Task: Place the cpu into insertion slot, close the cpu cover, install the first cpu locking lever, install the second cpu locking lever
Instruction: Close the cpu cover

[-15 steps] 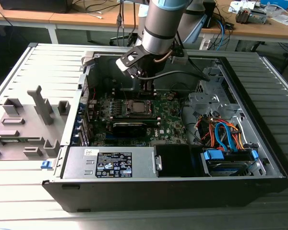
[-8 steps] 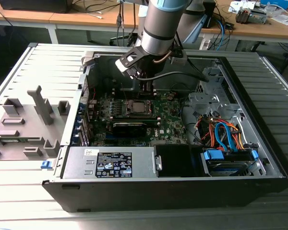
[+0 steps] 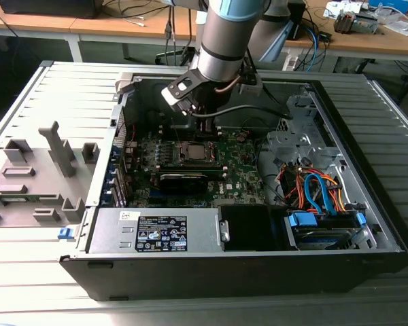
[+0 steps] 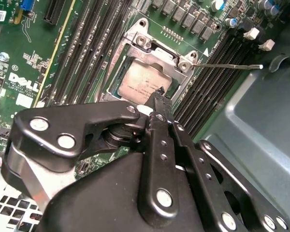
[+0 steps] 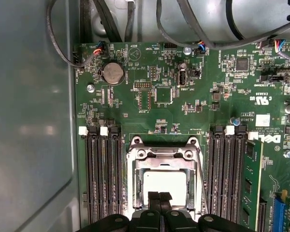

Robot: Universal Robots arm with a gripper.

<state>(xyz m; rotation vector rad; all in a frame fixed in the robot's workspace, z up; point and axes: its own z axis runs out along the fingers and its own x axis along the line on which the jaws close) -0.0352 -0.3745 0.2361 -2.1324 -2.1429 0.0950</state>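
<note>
The cpu lies flat in the insertion slot on the green board, its silvery top facing up. The silver cpu cover is folded down around it, and the chip shows through its window. My gripper is shut with nothing between its black fingers, the tips hovering just over the chip's edge. One thin locking lever sticks out sideways over the memory slots. In the first wrist view the cpu, the cover and my gripper appear again. In the exterior view my gripper hangs over the slot.
Black memory slots flank the socket on both sides. A long black card lies in front of the socket. The case holds a power supply, a drive cage and orange and blue cables. Grey case walls stand close by.
</note>
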